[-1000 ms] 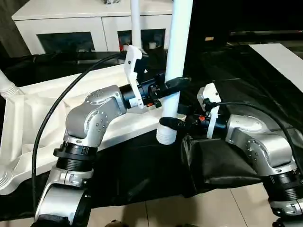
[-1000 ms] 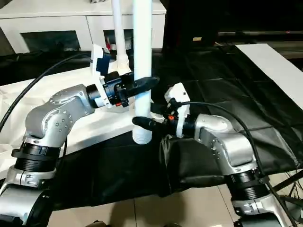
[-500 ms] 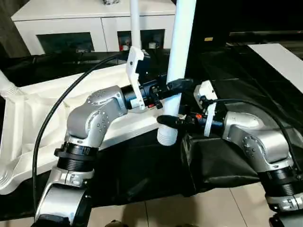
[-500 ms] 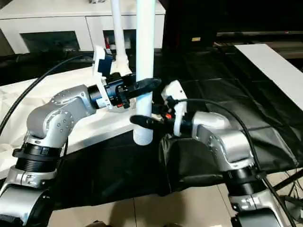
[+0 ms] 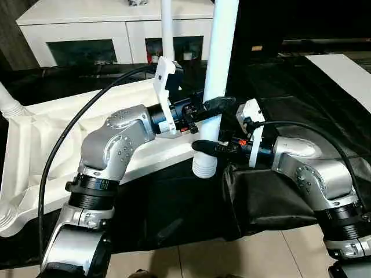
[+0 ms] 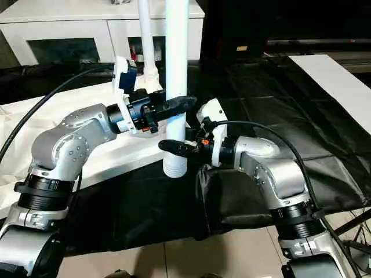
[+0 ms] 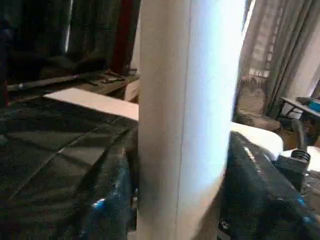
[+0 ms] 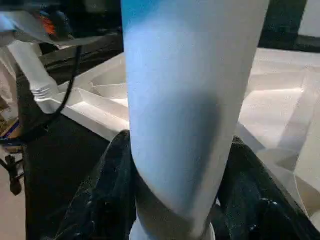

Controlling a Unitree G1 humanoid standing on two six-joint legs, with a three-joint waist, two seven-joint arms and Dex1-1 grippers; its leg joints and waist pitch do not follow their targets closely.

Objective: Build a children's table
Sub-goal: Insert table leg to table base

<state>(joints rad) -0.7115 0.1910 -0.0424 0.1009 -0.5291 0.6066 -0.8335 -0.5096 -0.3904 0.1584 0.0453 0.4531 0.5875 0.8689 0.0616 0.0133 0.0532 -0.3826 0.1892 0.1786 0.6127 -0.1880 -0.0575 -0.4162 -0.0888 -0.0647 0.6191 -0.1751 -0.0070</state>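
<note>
Two hands on one upright leg.
The left hand (image 5: 213,108) and right hand (image 5: 204,147) both clasp the leg (image 5: 215,75), held beside the upturned tabletop (image 5: 35,145).

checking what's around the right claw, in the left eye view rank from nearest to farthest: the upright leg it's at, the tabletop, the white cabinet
1. The upright leg: between the right claw fingers, near its ribbed lower end.
2. The tabletop: lying underside up on the black cloth, just behind and to the robot's left.
3. The white cabinet: at the back, beyond the tabletop.
</note>
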